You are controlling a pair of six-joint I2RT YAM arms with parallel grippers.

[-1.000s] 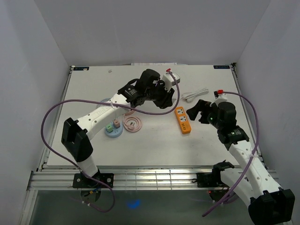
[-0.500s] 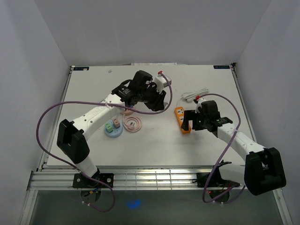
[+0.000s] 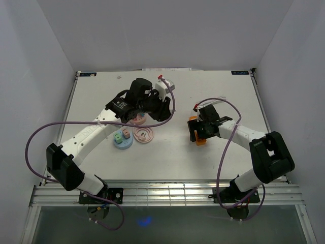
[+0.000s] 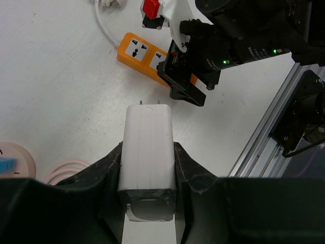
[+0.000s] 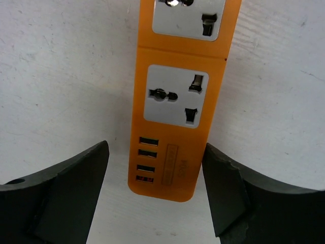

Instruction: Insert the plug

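Plug [image 4: 148, 137], one white block with two prongs [image 4: 141, 103], sits clamped in the left tool [image 4: 148, 160] above the surface [image 4: 56, 76]. One orange power strip [image 5: 138, 91] lies flat there, two sockets [image 5: 172, 96] and four USB ports [image 5: 147, 160] showing, its end straddled untouched by the open right tool [image 5: 155, 150].

A white table [image 3: 91, 152] fills the middle of the top view, boxed in by a plain pale back wall [image 3: 162, 35], a left wall [image 3: 30, 76] and a right wall [image 3: 297, 61] that rise straight from its edges. Along the near edge runs a frame of aluminium rails [image 3: 167, 192], which catches bright glints from soft, even light. Below the rails lies a dark, greenish floor [image 3: 61, 223] with a small blue reflection [image 3: 145, 221] on it.
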